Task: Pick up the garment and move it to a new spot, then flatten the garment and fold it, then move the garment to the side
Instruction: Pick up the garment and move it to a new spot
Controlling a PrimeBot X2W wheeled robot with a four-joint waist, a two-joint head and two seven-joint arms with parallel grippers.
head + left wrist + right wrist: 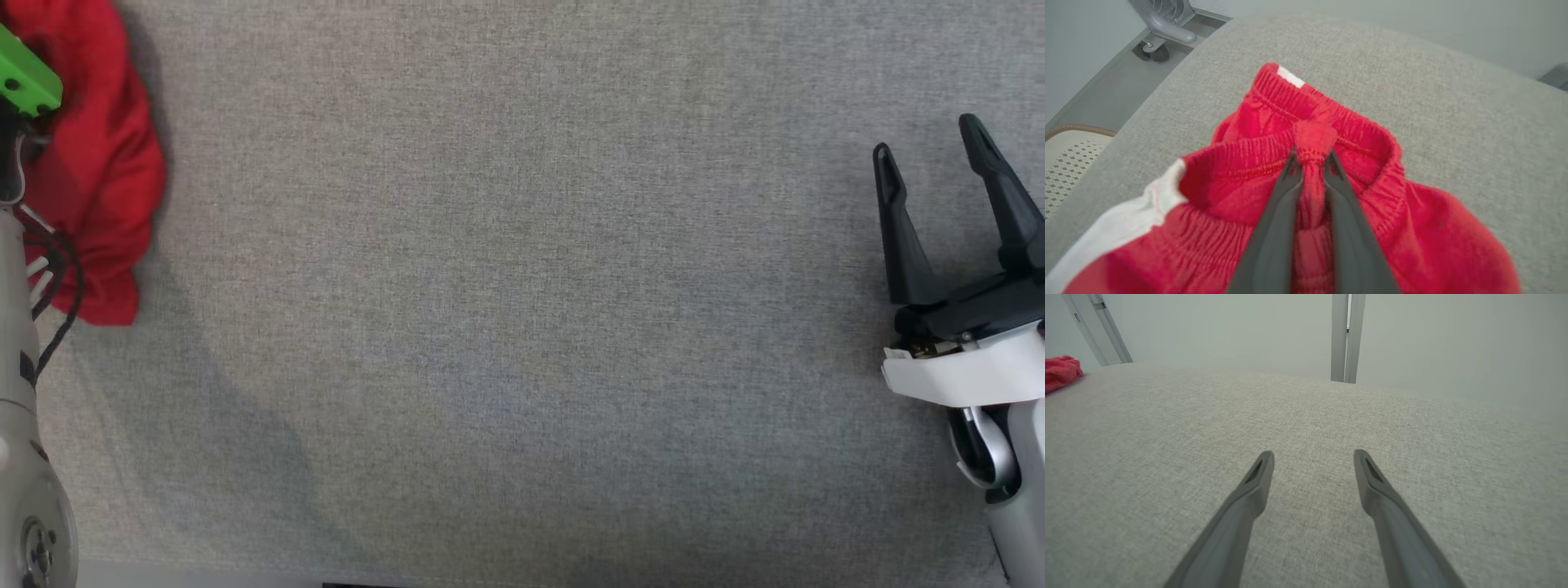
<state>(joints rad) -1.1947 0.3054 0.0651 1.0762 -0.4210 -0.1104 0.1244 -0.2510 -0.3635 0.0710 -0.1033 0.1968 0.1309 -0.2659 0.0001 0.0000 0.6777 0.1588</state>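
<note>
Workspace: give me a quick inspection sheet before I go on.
Surface: grey fabric tabletop, flat.
Job's things: red shorts with a white stripe, bunched at the head view's far left.
Clutter: nothing seen.
Grippers: left gripper pinched on a waistband fold; right gripper open, holding nothing.
Cables: black cable looped beside the left forearm.
Surroundings: castor base, perforated seat, pale wall.

Garment [102, 171] at far L of table [522, 327], L hand [1312, 158] on it; R hand [931, 143] far R, well apart
</note>
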